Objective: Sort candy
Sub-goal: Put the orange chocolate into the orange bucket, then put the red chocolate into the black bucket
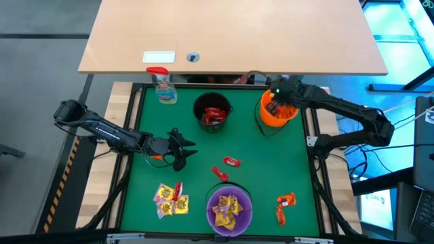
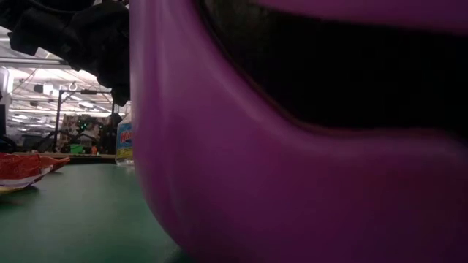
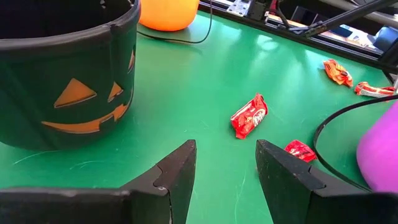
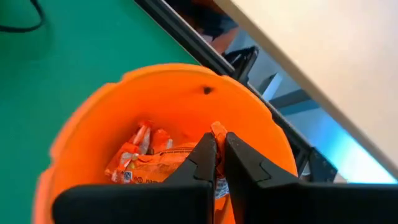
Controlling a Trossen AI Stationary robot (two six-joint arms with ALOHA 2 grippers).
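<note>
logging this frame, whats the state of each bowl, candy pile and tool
black bucket: upright, red candy inside
orange bucket: upright, orange candy inside
purple bowl: upright, yellow candy inside
yellow candy: loose on the mat, unsorted
red candy: loose on the mat
orange candy: loose on the mat
left tool: open, empty, above the mat
right tool: shut on an orange candy, over the orange bucket
spray bottle: upright

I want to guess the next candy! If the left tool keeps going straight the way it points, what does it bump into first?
Probably the red candy lying on the green mat. The left tool is open and points at it, with bare mat between. The black pumpkin bucket sits off to one side.
</note>
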